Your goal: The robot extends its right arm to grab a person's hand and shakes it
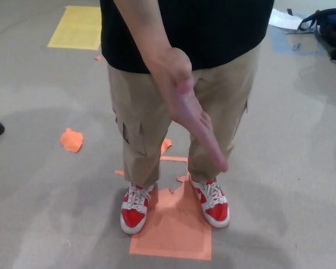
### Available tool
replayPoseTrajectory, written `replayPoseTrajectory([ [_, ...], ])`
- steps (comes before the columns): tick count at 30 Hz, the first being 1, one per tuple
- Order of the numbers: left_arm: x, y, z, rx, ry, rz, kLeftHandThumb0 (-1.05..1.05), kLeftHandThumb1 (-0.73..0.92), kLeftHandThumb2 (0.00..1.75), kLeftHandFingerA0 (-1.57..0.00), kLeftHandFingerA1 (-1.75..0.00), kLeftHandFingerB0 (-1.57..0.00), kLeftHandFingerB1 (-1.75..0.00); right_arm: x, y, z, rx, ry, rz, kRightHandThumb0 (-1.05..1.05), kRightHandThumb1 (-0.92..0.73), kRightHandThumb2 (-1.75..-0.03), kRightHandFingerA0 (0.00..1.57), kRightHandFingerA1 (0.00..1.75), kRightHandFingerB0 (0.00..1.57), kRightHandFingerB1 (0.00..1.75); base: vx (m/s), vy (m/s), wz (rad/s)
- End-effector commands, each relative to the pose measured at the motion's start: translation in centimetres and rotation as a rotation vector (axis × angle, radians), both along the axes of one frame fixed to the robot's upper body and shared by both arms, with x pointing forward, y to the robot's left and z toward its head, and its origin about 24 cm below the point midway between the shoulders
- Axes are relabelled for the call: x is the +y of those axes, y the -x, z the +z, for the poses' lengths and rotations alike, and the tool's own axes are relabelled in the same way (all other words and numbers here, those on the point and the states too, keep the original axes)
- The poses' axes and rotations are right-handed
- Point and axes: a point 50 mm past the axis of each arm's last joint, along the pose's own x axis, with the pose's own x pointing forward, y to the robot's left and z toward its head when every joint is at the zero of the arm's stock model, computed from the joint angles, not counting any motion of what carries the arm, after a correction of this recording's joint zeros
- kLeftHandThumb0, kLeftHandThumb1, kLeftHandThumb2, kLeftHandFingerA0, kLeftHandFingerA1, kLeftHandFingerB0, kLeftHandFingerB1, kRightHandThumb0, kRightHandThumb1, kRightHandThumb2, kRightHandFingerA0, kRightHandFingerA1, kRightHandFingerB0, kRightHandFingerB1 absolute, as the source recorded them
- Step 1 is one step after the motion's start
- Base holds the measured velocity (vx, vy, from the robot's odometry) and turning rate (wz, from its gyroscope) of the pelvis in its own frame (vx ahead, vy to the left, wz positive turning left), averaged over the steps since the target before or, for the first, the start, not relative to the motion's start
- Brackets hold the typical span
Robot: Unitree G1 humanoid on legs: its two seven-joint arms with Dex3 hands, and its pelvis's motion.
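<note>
Person's hand (187, 106) is held out at frame centre, fingers together and flat, long axis running down and toward picture right. Neither robot hand is seen, so their state cannot be told. Judged nearer the right arm's side. Grey floor (39, 185), orange tape patch (173, 230) underfoot; room open.
</note>
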Motion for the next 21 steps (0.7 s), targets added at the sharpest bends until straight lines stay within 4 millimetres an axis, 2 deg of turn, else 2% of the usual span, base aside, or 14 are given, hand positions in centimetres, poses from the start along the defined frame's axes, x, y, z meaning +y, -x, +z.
replayPoseTrajectory([
  [1,0.5,0.7,0.0,0.016,0.003,-0.026,-0.73,0.92,0.68,-0.31,-0.35,-0.26,-0.32,-0.8,0.7,0.0,0.046,0.011,0.002,-0.85,-0.67,-1.06,0.03,0.26,0.07,0.27,0.0,0.0,0.0],
  [2,0.5,0.9,-0.1,0.021,0.006,-0.021,-0.73,0.92,0.69,-0.28,-0.34,-0.25,-0.33,-0.7,0.5,0.0,0.033,0.019,0.011,-0.85,-0.7,-1.1,0.0,0.17,0.03,0.18,0.0,0.0,0.0],
  [3,0.6,1.0,-0.1,0.025,0.009,-0.014,-0.73,0.92,0.69,-0.28,-0.34,-0.25,-0.33,-0.6,0.3,0.1,0.016,0.029,0.023,-0.85,-0.7,-1.1,0.0,0.17,0.03,0.18,0.0,0.0,0.0],
  [4,0.6,1.0,-0.1,0.022,0.008,-0.016,-0.74,0.92,0.69,-0.27,-0.34,-0.25,-0.33,-0.4,-0.2,0.2,-0.026,0.028,0.021,-0.94,-0.77,-1.11,0.0,0.06,0.02,0.09,0.0,0.0,0.0],
  [5,0.6,1.0,-0.1,0.015,0.003,-0.017,-0.75,0.92,0.69,-0.31,-0.35,-0.27,-0.33,-0.2,-0.6,0.4,-0.07,0.018,0.006,-0.82,-0.66,-0.89,0.0,0.02,0.0,0.06,0.0,0.0,0.0],
  [6,0.6,1.0,-0.1,0.007,-0.003,-0.018,-0.75,0.92,0.69,-0.31,-0.35,-0.27,-0.33,0.0,-1.1,0.6,-0.119,0.007,-0.014,-0.82,-0.66,-0.89,0.0,0.02,0.0,0.06,0.0,0.0,0.0],
  [7,0.8,0.7,0.2,-0.009,-0.012,-0.022,-0.75,0.92,0.7,-0.31,-0.35,-0.26,-0.32,1.0,-3.1,1.6,-0.293,-0.017,-0.055,-0.89,-0.72,-1.03,0.0,0.11,0.0,0.09,0.0,0.0,0.0],
  [8,0.8,0.6,0.3,-0.015,-0.023,-0.028,-0.75,0.92,0.72,-0.31,-0.36,-0.26,-0.33,1.4,-3.8,2.0,-0.358,-0.027,-0.062,-0.92,-0.72,-1.04,0.0,0.08,0.0,0.07,0.0,0.0,0.0],
  [12,0.9,1.2,0.0,-0.016,-0.024,-0.015,-0.78,0.92,0.73,-0.3,-0.36,-0.27,-0.34,2.2,-5.0,3.0,-0.539,-0.044,-0.075,-0.91,-0.71,-1.03,0.0,0.09,0.0,0.08,0.0,0.0,0.0],
  [13,1.1,1.5,0.0,-0.014,-0.035,-0.009,-0.76,0.92,0.76,-0.3,-0.37,-0.28,-0.36,3.3,-5.7,4.1,-0.679,-0.04,-0.04,-0.91,-0.7,-1.04,0.0,0.13,0.0,0.09,0.0,0.0,0.0],
  [15,1.2,2.0,-0.2,-0.012,-0.028,0.017,-0.77,0.92,0.75,-0.29,-0.36,-0.28,-0.36,4.6,-5.8,5.3,-0.8,-0.025,0.028,-0.9,-0.71,-1.05,0.0,0.15,0.0,0.11,0.0,0.0,0.0],
  [17,1.2,2.1,-0.2,-0.007,-0.008,0.018,-0.79,0.92,0.74,-0.26,-0.35,-0.22,-0.33,7.8,-5.7,9.8,-1.033,-0.035,0.194,-0.93,-0.74,-1.07,0.0,0.1,0.0,0.11,0.0,0.0,0.0],
  [20,1.2,1.7,-0.1,-0.02,-0.011,0.016,-0.76,0.92,0.72,-0.29,-0.35,-0.26,-0.33,9.8,-5.5,13.7,-1.192,0.006,0.303,-0.9,-0.74,-1.09,0.0,0.14,0.0,0.14,0.0,0.0,0.0],
  [21,1.2,1.6,0.0,-0.019,-0.007,0.009,-0.79,0.92,0.73,-0.25,-0.34,-0.2,-0.31,11.0,-5.3,16.4,-1.281,0.056,0.366,-0.88,-0.9,-0.66,0.0,0.08,0.0,0.09,0.0,0.0,0.0],
])
